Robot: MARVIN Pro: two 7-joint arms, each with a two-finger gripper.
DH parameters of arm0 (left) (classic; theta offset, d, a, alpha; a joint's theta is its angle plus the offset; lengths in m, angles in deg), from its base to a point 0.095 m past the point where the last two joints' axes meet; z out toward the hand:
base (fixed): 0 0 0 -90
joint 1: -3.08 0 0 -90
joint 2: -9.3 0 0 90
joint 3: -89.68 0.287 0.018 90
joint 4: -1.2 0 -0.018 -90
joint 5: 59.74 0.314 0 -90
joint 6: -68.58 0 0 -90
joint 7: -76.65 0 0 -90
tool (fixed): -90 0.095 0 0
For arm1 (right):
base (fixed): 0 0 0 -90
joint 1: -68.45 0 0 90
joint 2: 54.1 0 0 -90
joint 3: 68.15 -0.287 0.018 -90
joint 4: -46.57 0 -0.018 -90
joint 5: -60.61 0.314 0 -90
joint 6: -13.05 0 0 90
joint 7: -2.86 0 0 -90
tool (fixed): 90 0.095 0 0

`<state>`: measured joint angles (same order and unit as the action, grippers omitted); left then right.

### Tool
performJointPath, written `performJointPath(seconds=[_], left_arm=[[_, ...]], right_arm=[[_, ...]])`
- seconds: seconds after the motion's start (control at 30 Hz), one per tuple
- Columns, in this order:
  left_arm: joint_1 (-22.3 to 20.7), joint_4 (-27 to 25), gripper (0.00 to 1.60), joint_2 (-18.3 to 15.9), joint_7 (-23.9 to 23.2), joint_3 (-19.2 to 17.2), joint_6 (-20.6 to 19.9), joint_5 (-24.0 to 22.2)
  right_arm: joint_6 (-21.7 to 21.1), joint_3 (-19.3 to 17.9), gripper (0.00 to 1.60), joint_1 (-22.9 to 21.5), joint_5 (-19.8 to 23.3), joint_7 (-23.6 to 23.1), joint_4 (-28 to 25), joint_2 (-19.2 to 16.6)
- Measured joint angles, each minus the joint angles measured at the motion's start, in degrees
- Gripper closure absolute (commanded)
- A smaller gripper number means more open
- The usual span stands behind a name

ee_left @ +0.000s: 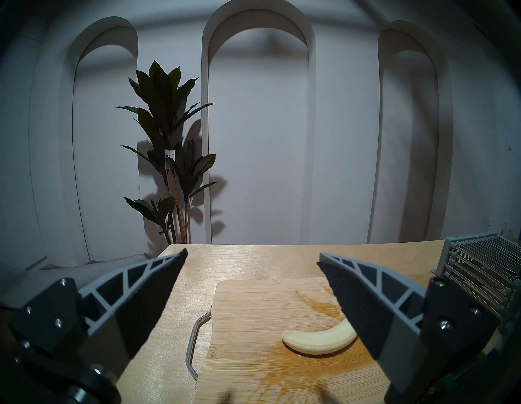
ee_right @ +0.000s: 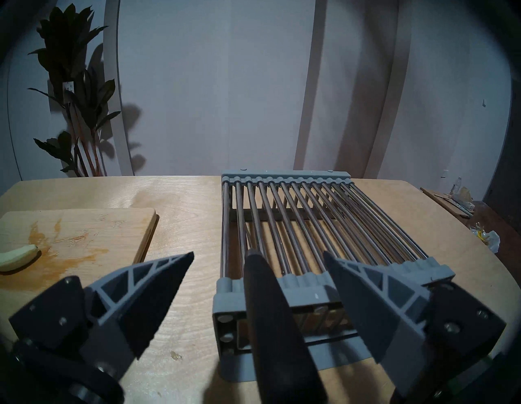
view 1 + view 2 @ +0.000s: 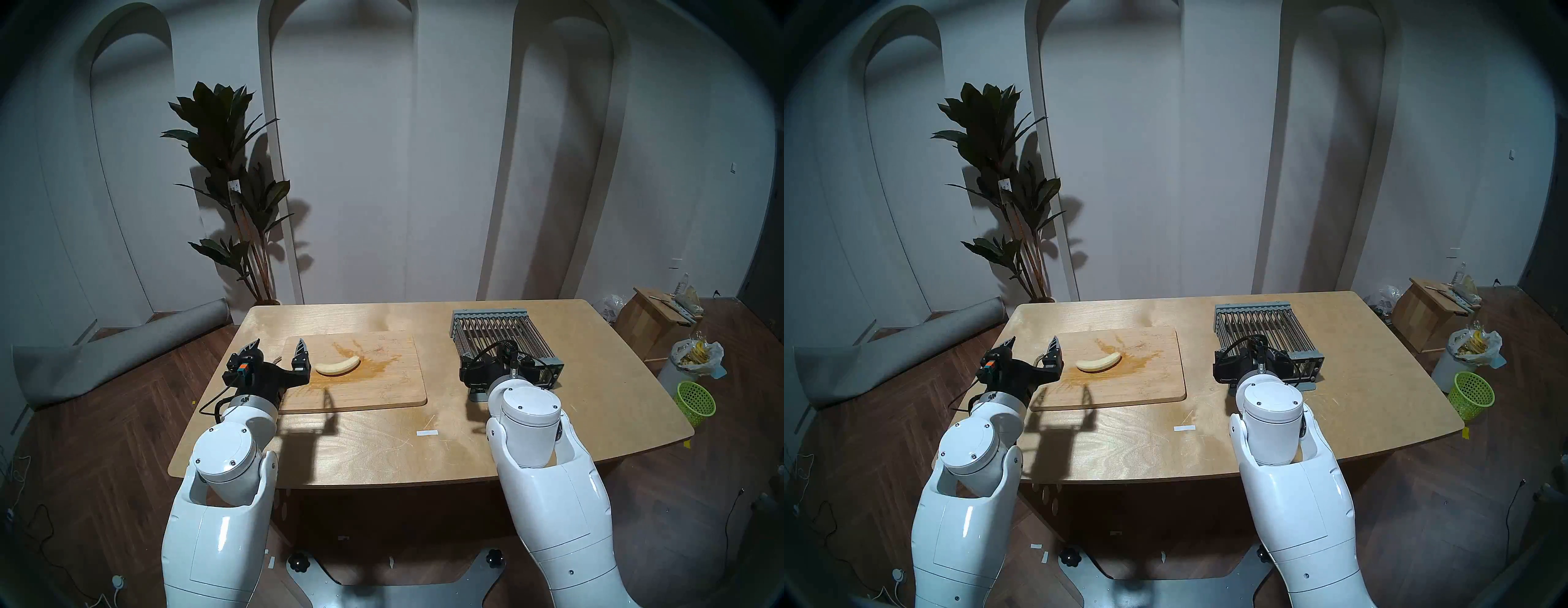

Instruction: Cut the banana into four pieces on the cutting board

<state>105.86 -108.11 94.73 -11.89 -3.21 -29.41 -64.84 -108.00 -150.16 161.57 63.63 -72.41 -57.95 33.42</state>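
I see a pale cream-yellow banana (image 3: 338, 365) on a light-wood cutting board (image 3: 382, 382) streaked with an orange-brown stain. The table (image 3: 382, 441) is blond wood with swirling grain. My left pincer (image 3: 278, 347) is black with grey ribbed fingers (image 1: 146, 282). The rack (image 3: 500, 335) is grey with steel rods. The basket (image 3: 695, 397) is lime green.

No legible text, labels or numbers anywhere.

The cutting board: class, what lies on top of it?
One whole peeled banana lies on the cutting board, over an orange-brown stain. Beneath the banana is hidden.
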Motion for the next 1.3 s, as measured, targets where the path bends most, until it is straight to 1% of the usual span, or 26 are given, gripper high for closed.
performJointPath(seconds=[0.3, 0.77, 1.27, 1.3], left_arm=[[0.0, 0.0, 0.0, -0.1, 0.1, 0.0, 0.0, -0.1], [0.0, 0.0, 0.0, -0.2, 0.2, 0.1, 0.0, -0.1], [0.0, 0.0, 0.0, -0.3, 0.3, 0.2, 0.0, -0.2], [0.0, 0.0, 0.0, -0.3, 0.3, 0.2, 0.0, -0.2]], right_arm=[[0.3, -0.1, 0.0, 1.6, 0.0, -0.5, -0.6, -0.7], [1.2, -1.5, 0.0, -0.1, -0.2, -2.7, 1.3, -2.6], [1.3, -1.3, 0.0, -0.2, -0.1, -4.1, 1.8, -2.8], [1.4, -0.9, 0.58, 0.1, -0.1, -4.2, 1.6, -2.7]])
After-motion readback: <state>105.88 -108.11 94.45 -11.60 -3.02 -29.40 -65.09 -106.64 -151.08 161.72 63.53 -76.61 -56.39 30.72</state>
